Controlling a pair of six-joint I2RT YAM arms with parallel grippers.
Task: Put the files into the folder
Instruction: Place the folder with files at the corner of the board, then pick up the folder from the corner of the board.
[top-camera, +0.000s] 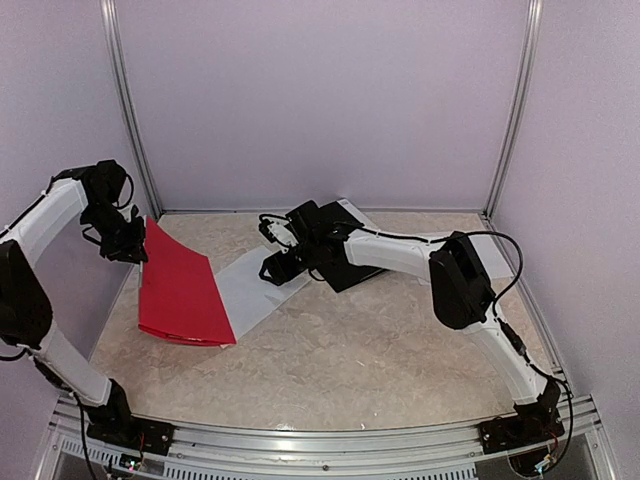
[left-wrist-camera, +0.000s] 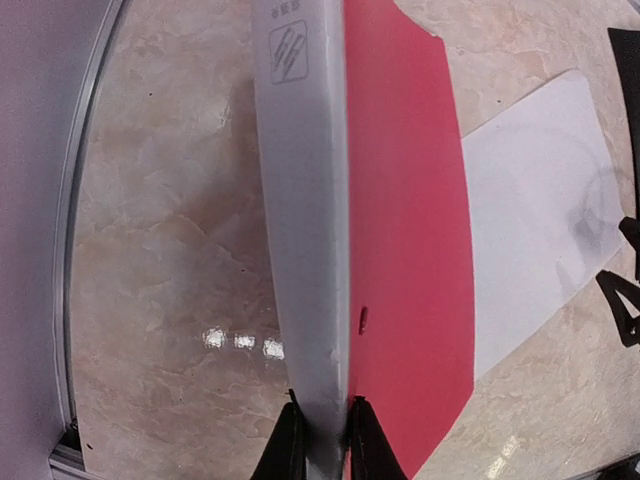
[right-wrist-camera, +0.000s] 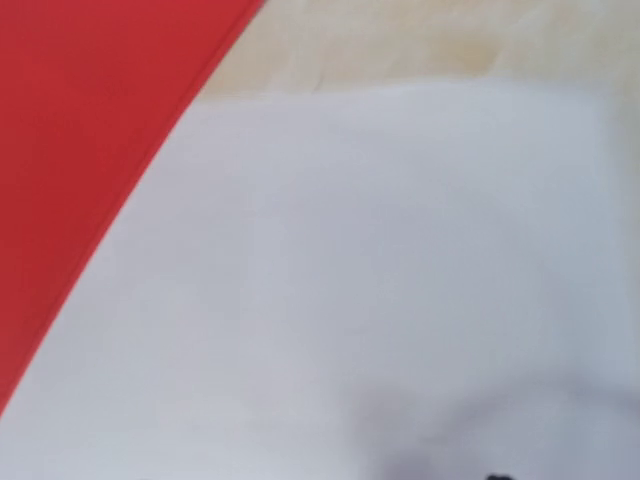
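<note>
Left wrist shows my left gripper (left-wrist-camera: 322, 438) pinched tight on the red folder (left-wrist-camera: 400, 250), holding its cover raised. The white sheet (top-camera: 252, 285) lies flat, one edge under that cover. It looks limp and slippery, best pushed flat. My right gripper (top-camera: 278, 266) sits over it, jaws unreadable.

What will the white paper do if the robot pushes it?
Probably floppy: the paper looks thin and lies flat on the table. It would likely slide easily, since the table looks shiny. It might crumple too, because one end goes under the red folder.
</note>
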